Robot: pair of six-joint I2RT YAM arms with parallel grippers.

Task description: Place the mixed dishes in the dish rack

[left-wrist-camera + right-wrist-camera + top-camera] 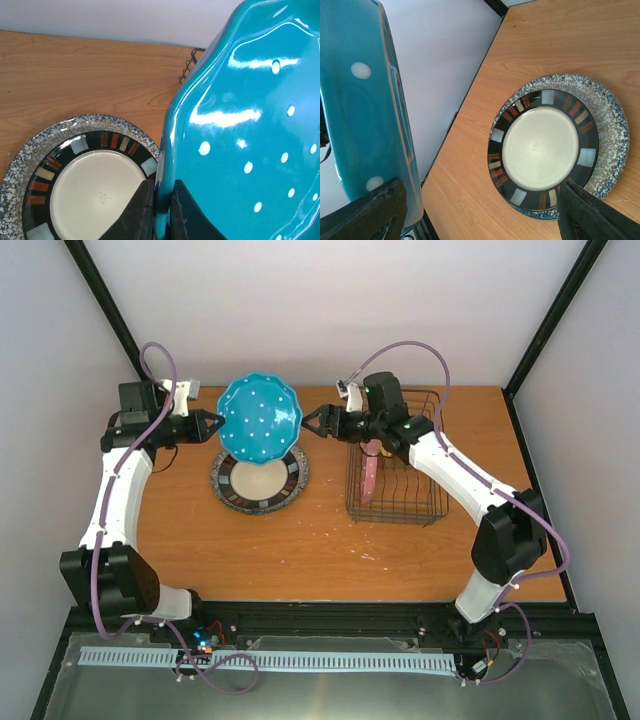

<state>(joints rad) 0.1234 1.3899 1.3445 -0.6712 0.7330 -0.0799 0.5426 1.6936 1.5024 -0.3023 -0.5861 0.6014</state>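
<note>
The left gripper (211,426) clenches its jaws on the glossy teal dotted plate (260,418), tilted on edge — likely for handover to the right gripper (318,421), jaws spread, near the dark wire dish rack (400,518)

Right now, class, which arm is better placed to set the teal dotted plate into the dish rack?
Right. The right gripper, open, sits at the rack-side rim of the teal dotted plate, beside the dish rack; the left gripper pinches the far rim.

2 arms (455,465) | white links (118,495) | black joints (110,580), end effectors (220,426) | purple cables (408,343)
</note>
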